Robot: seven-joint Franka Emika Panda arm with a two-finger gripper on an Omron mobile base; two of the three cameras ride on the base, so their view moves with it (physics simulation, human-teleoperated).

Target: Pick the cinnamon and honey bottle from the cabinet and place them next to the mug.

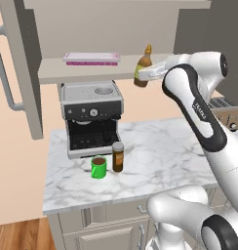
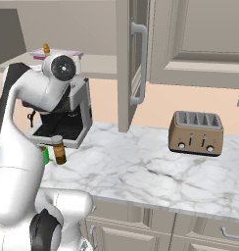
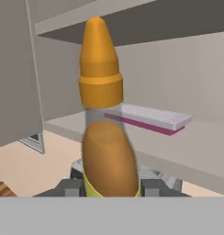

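Marble-topped kitchen counter (image 1: 160, 156) is carrying a silver espresso machine (image 1: 91, 119), a small bright green mug (image 1: 98, 167) and, just beside it, a dark brown cylindrical cinnamon jar (image 1: 118, 156); its orange-brown label is too small to read. White arm's gripper (image 1: 146, 73) is holding the amber narrow-necked honey bottle (image 3: 104, 137), orange pointed cap and yellow label, jaws clamped on its lower body, tilting just off the beige-grey cabinet's (image 1: 82, 71) shelf edge. Possibly lettering on the arm, illegible. Pink flat box (image 1: 90, 58) is lying on the shelf.
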